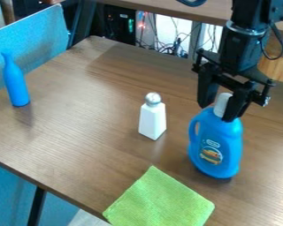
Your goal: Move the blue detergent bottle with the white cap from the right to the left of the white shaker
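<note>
Blue bottle: 1 slim bottle (16, 84) stands far to the left of the white shaker, near the edge of my wooden tabletop (79, 137).
Green cloth: 1 textured cloth (158, 201) lies flat on the camera's side of the shaker, one corner pointing towards it.
White shaker: my landmark, 1 tapered white shaker (153, 119) with a rounded silvery top, upright and apart from everything else.
Blue jug, place: 1 blue jug (216, 148) is just to the right of the shaker and a little nearer the camera, appearing upright on the tabletop.
Blue jug, handling: I judge it stiff, smooth plastic, rather slippery and not fragile; light if hollow and empty, bottom-heavy if filled. I would take it squarely by the narrow white cap (222, 102) or the neck, since a high hold could let the body swing. The loop on its shaker side is another hold, though off-centre.
Blue jug, looks: bright blue and glossy, with rounded shoulders, a broad body, 1 see-through handle loop and a colourful label (211, 154) low on the front.
My hand: my black hand (216, 113) hangs to the right of the shaker, around the cap. I cannot tell whether it grips the cap or is open around it.
</note>
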Motion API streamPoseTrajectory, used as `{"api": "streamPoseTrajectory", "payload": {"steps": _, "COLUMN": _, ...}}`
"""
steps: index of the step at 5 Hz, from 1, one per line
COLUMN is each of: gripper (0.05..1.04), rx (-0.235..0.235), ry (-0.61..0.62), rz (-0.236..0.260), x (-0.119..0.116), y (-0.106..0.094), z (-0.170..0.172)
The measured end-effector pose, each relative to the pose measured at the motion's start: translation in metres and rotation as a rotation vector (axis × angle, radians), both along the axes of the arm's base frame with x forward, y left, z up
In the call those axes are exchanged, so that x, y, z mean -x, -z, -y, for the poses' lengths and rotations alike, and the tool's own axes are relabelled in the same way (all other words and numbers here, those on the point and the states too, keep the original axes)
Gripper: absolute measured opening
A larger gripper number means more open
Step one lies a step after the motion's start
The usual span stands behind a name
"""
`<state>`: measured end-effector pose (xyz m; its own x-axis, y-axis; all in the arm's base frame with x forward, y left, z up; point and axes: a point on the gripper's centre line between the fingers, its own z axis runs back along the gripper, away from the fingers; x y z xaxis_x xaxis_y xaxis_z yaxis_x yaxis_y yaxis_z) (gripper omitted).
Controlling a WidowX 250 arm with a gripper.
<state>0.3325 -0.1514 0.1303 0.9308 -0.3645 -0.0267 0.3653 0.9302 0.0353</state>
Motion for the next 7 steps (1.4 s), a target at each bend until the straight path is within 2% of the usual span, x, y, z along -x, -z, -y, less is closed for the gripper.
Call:
{"api": "streamPoseTrajectory", "payload": {"steps": 1, "gripper": 0.474, "rx": 0.002, "ry": -0.005, "rz": 0.001, "x": 0.000, "y": 0.000, "z": 0.000}}
{"api": "streamPoseTrajectory", "payload": {"steps": 2, "gripper": 0.468, "rx": 0.011, "ry": -0.003, "rz": -0.002, "x": 0.005, "y": 0.000, "z": -0.001}}
{"api": "streamPoseTrajectory", "payload": {"steps": 3, "gripper": 0.468, "rx": 0.049, "ry": 0.005, "rz": 0.021, "x": 0.012, "y": -0.014, "z": -0.001}}
{"api": "streamPoseTrajectory", "payload": {"steps": 4, "gripper": 0.468, "rx": 0.088, "ry": -0.023, "rz": 0.073, "x": 0.019, "y": -0.036, "z": -0.019}}
{"api": "streamPoseTrajectory", "payload": {"steps": 5, "gripper": 0.468, "rx": 0.086, "ry": -0.052, "rz": 0.110, "x": 0.035, "y": -0.048, "z": -0.042}}
{"api": "streamPoseTrajectory", "payload": {"steps": 6, "gripper": 0.468, "rx": -0.014, "ry": -0.072, "rz": 0.101, "x": 0.051, "y": -0.042, "z": -0.075}}
{"api": "streamPoseTrajectory", "payload": {"steps": 7, "gripper": 0.468, "rx": -0.098, "ry": -0.075, "rz": 0.095, "x": 0.082, "y": -0.043, "z": -0.107}}
